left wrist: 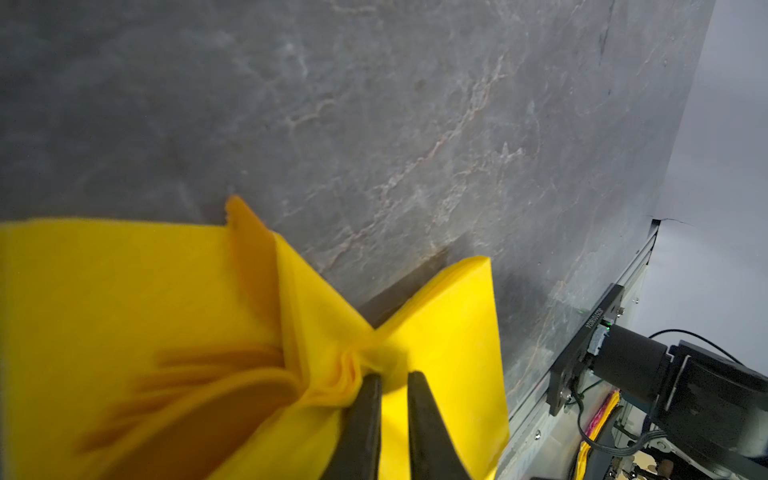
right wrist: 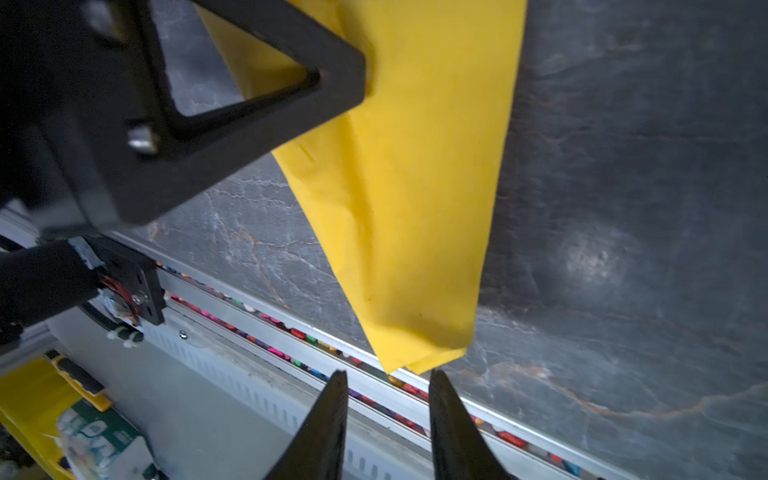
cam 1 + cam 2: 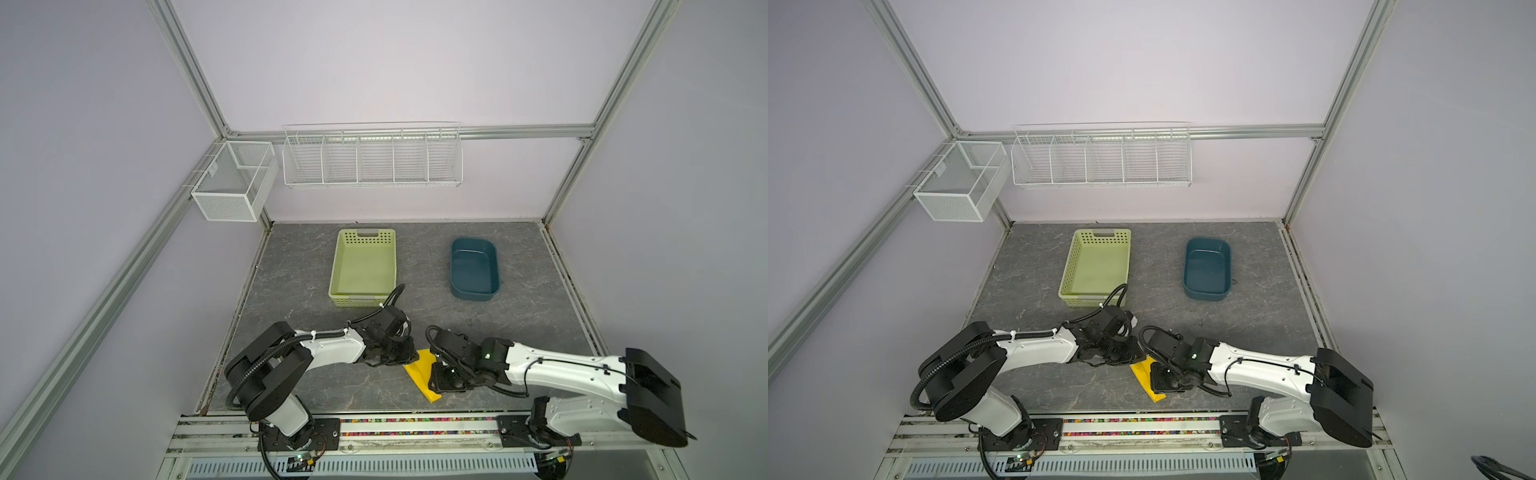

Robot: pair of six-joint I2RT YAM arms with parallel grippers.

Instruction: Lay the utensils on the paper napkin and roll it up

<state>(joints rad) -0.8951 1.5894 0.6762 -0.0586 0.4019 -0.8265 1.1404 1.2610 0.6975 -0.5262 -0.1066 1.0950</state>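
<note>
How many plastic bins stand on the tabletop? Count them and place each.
2. The green basket stands at the back, left of centre; the blue tub stands apart to its right. None seems hidden.

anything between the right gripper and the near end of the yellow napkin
Nothing visible does. The right gripper has its jaws open, and the napkin tip sits just ahead of the gap between them.

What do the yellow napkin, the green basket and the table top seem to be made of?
Paper napkin: thin matte paper, it seems; it bunches into soft creases.
Green basket: probably moulded plastic, smooth, walls with rows of holes.
Table top: grey, pale veins, faint sheen; stone or printed laminate, I cannot tell.
</note>
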